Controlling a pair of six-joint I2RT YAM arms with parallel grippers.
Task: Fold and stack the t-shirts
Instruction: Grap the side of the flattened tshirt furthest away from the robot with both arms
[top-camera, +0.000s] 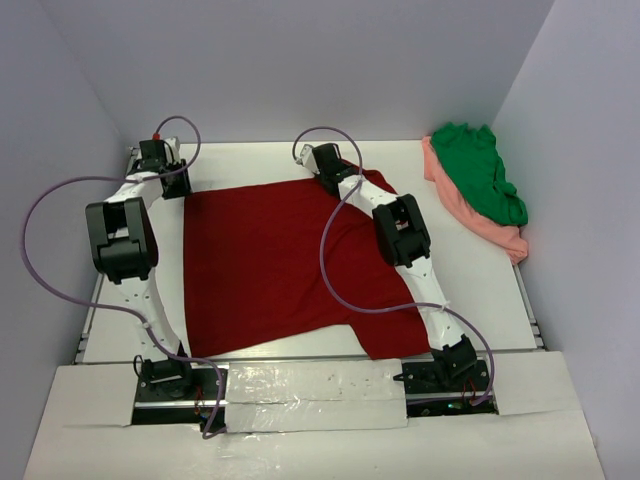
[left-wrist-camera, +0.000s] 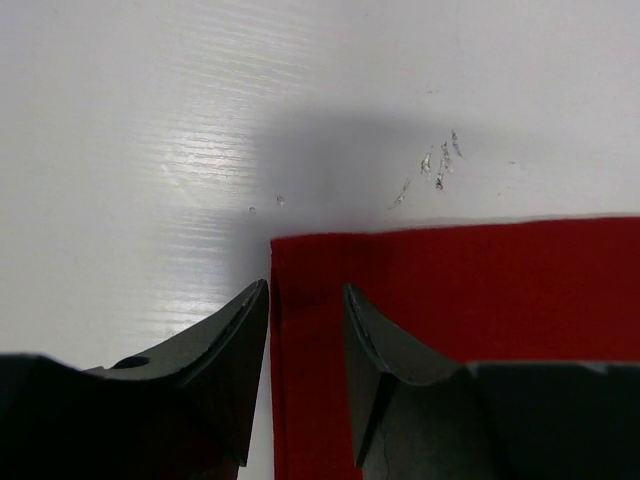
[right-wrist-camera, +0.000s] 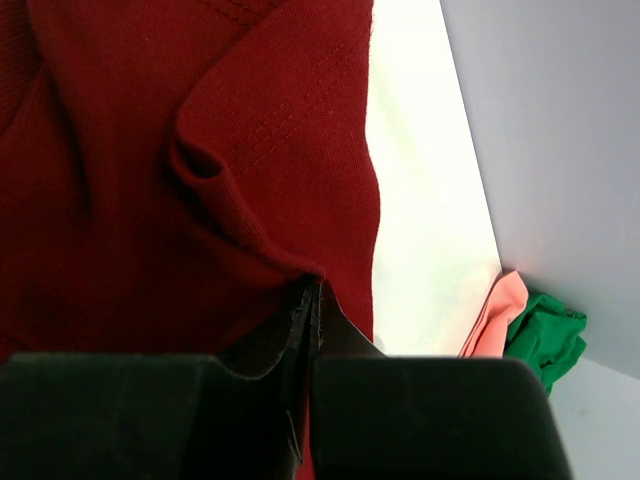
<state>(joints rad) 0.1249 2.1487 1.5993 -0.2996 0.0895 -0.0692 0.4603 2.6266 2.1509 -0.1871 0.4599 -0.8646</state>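
Note:
A dark red t-shirt (top-camera: 270, 270) lies spread flat on the white table (top-camera: 470, 290). My left gripper (top-camera: 179, 188) is at the shirt's far left corner. In the left wrist view it (left-wrist-camera: 305, 290) is open, its jaws apart on either side of the shirt's (left-wrist-camera: 480, 300) side edge. My right gripper (top-camera: 345, 183) is at the far right, by the sleeve. There it (right-wrist-camera: 318, 285) is shut on a raised fold of the red cloth (right-wrist-camera: 150, 180). A bright green t-shirt (top-camera: 480, 175) lies crumpled on a salmon pink one (top-camera: 492, 228) at the back right.
Grey walls close in the table on the left, back and right; the green and pink heap (right-wrist-camera: 545, 335) leans against the right wall. Purple cables (top-camera: 330, 270) loop over the red shirt and beside the left arm. Scratch marks (left-wrist-camera: 437, 168) show on the table near the shirt's corner.

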